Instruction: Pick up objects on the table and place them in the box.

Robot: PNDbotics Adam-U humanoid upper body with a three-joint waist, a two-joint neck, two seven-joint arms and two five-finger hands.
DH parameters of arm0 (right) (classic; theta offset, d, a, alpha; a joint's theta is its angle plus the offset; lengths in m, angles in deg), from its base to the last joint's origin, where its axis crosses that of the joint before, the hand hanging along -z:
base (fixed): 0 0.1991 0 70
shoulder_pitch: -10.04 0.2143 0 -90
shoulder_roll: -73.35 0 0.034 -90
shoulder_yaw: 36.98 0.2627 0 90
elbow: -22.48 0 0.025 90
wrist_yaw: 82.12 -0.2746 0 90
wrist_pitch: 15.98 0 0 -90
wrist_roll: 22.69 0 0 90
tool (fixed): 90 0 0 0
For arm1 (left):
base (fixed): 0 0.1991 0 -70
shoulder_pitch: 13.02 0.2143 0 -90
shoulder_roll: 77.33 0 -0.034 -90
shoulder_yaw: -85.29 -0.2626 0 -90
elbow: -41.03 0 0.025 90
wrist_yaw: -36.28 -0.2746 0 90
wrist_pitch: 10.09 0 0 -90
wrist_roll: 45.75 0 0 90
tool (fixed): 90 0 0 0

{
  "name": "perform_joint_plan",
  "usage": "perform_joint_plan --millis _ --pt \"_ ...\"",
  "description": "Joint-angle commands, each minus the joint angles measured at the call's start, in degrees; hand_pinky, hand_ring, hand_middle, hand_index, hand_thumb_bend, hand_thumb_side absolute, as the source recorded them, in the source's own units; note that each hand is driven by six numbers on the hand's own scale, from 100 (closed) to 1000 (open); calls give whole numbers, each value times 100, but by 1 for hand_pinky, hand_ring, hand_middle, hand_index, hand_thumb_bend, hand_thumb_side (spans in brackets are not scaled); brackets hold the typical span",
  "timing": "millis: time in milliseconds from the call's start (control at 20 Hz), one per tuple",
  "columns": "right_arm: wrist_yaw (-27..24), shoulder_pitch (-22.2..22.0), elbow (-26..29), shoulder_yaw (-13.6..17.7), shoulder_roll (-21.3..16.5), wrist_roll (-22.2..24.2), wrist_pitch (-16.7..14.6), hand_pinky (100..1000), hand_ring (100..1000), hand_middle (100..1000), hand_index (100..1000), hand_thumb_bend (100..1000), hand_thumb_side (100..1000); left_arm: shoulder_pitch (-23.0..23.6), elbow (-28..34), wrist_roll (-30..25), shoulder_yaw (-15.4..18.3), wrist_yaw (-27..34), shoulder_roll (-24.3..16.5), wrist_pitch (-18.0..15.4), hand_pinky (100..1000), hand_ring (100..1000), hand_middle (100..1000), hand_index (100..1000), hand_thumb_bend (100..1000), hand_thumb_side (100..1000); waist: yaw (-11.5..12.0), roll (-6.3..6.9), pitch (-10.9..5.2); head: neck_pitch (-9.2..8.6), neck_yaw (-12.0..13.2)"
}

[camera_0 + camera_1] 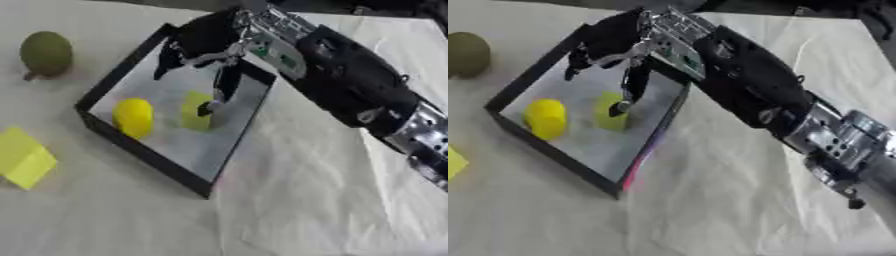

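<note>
So: white cloth (297, 210) on table. Right hand (206, 42) over box (144, 150), fingers spread, tips by lime piece (194, 111); yellow obj (133, 117) beside. Green ball (45, 52), yellow block (24, 157) outside, left.

A table (306, 210) draped in a creased white cloth (332, 165) is carrying everything. A black-walled box (131, 142) with a pale grey floor is sitting askew toward the table's far left part, one corner pointing at the near edge. A dull green round fruit (45, 52) is lying near the far left corner, apart from the box, and a yellow block (24, 158) is resting by the left edge, nearer than the box and clear of its wall.
</note>
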Motion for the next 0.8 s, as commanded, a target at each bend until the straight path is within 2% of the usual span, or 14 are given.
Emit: perform_joint_plan --millis 50,100,150,250,300,350,500,700,800 --pt "-629 80 327 249 -418 290 -179 897 846 770 920 267 370 -34 102 26 63 -14 -191 -26 830 780 716 824 100 674 -26 11 -128 -10 26" --pt "-942 29 411 308 -531 282 -44 898 831 757 913 159 299 -30 101 37 72 -12 -196 -28 830 781 716 824 100 673 -37 9 -133 -10 31" --pt "-1339 -54 522 394 -665 271 114 899 819 745 908 100 247 -28 101 47 81 -11 -199 -30 830 781 716 824 100 673 -47 7 -135 -10 34" --pt "-2242 -236 837 616 -938 282 466 904 802 728 901 100 164 -11 98 63 97 -14 -197 -30 830 781 716 824 100 675 -69 8 -128 -10 59" --pt "-2696 -319 1024 741 -1068 306 660 907 791 717 896 100 193 0 96 70 103 -18 -193 -31 830 781 716 824 100 676 -77 11 -122 -10 73" --pt "-3170 -407 1216 911 -1194 311 867 908 788 711 893 100 111 9 94 77 111 -22 -184 -32 830 781 715 824 100 676 -92 21 -112 -10 91" --pt "-4343 -607 1817 1410 -1530 324 1482 914 782 708 884 100 100 26 94 92 122 -30 -164 -41 830 781 716 824 100 675 -132 58 -86 -10 135" --pt "-5483 -1004 2665 2084 -1988 41 2171 917 769 690 858 100 100 15 102 95 118 -28 -158 -57 830 781 716 824 100 673 -197 105 -71 -10 191" --pt "-5981 -1297 3042 2414 -2223 -204 2454 920 765 684 851 100 161 13 110 91 115 -25 -159 -65 831 782 717 824 100 670 -226 126 -71 -10 232"
